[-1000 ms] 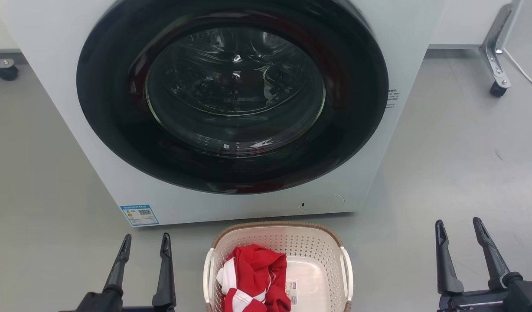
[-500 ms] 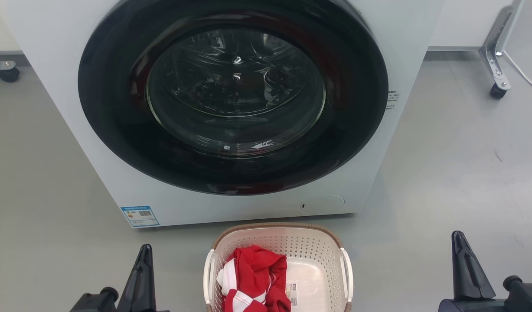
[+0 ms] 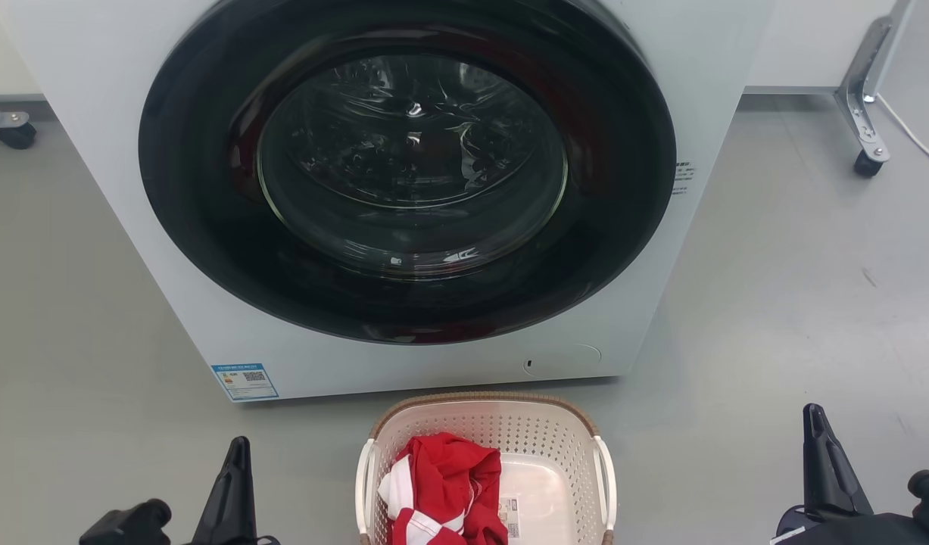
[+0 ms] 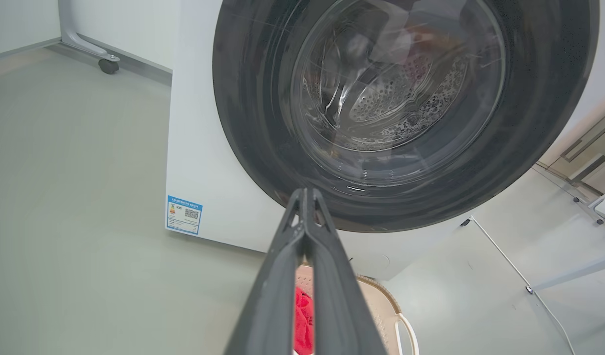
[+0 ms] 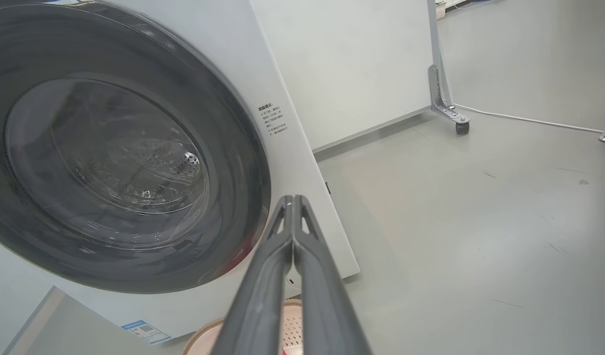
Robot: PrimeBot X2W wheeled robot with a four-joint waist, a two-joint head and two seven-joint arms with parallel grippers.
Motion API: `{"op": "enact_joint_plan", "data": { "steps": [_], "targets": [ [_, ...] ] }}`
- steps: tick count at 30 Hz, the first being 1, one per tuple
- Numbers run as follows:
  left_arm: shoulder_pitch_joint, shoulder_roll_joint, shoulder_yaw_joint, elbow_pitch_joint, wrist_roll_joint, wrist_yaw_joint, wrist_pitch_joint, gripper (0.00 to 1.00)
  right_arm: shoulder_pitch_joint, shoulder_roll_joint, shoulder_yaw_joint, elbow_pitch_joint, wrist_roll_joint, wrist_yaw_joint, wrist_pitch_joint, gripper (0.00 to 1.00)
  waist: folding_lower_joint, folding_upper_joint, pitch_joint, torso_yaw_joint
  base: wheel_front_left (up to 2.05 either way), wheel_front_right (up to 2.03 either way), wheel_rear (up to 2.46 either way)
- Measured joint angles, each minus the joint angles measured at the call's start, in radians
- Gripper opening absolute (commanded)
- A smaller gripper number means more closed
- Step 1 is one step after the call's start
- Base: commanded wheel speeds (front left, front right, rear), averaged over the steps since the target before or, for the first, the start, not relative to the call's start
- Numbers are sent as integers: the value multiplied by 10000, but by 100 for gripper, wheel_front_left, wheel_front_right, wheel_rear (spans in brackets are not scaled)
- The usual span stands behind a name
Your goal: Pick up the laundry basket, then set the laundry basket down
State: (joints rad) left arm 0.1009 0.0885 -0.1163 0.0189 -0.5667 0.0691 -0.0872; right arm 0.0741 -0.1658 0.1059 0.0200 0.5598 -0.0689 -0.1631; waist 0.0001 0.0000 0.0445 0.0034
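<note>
Basket count is one: the laundry basket [image 3: 485,421] sits on the grey floor [image 3: 774,318] just in front of the single front-loading washer [image 3: 403,189], with two white handles [image 3: 607,469], one per side; one red-and-white garment [image 3: 445,484] lies inside, beside one small label [image 3: 509,511] on the base; two tools flank it, both apart from it; left tool [image 3: 239,446] and right tool [image 3: 813,415] each have their fingers pressed together, clenched on nothing.

A test lab: a lone washer [image 3: 403,189] on bare grey floor [image 3: 797,288] among white wheeled partitions [image 5: 361,64].
</note>
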Motion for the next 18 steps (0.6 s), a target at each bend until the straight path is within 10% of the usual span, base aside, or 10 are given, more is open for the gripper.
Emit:
{"op": "enact_joint_plan", "data": {
  "steps": [18],
  "targets": [
    [-408, -119, 504, 667, -2527, -439, 520, 0, -349, 309, -604, 688, 2575, 443, 740, 0, 0, 0, -106, -8, 0, 0, 0]
  ]
}}
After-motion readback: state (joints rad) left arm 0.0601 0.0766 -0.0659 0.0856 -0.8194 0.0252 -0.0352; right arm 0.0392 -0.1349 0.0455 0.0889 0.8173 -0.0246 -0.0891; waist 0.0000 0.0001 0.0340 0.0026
